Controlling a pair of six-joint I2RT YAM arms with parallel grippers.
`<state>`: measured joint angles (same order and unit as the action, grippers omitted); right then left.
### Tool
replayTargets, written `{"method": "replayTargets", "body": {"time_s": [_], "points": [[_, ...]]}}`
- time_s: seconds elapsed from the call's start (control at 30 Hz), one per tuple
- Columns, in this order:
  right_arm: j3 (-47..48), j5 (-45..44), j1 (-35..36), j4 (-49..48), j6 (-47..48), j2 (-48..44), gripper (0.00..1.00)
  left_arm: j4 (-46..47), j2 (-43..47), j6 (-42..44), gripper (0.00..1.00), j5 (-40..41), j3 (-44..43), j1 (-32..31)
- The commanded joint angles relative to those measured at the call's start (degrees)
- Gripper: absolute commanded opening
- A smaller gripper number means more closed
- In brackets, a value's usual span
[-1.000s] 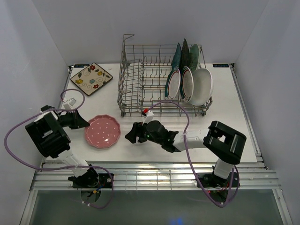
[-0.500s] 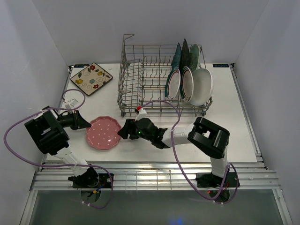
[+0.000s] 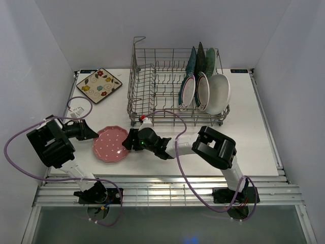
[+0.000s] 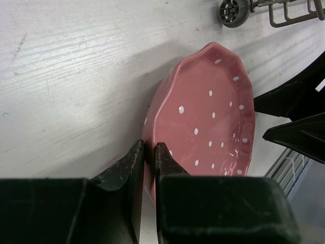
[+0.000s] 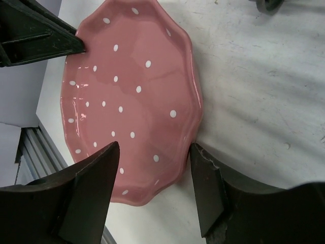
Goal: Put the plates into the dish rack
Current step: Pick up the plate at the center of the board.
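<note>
Robot test cell, lab-type, with kitchenware as props.

- Plain white walls (image 3: 152,25) box in a white table (image 3: 254,132) at the back and on both sides. The lighting is flat and even.
- The left arm (image 3: 51,145) and right arm (image 3: 218,147) are mounted at the table's near edge, over ribbed aluminium rails (image 3: 167,190).
- Purple cables (image 3: 190,183) loop loose along both arms.
- Small teal labels (image 3: 239,71) mark the table's far corners.
- Household goods: a grey wire dish rack (image 3: 152,86) at far centre, on a castor wheel (image 4: 233,10), with plates (image 3: 203,89) upright in its right end. A cream floral plate (image 3: 99,85) lies at the far left corner, and a pink dotted plate (image 3: 110,143) sits near the left near edge.
- The wrist views show the tabletop paint scuffed.
</note>
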<state>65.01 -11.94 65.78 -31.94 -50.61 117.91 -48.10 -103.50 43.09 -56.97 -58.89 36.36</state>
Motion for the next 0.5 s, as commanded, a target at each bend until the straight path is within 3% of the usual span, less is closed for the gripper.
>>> {"method": "replayTargets", "body": {"time_s": [0.0,0.47], "points": [[3.71,-1.24,-0.56,2.06,-0.28,2.50,0.63,-1.74,2.96,-0.64,0.00,-7.54,-1.31,0.20],[5.38,-3.79,-0.39,1.97,0.25,6.63,0.59,0.19,2.87,-1.17,0.00,-6.40,-0.70,0.29]]}}
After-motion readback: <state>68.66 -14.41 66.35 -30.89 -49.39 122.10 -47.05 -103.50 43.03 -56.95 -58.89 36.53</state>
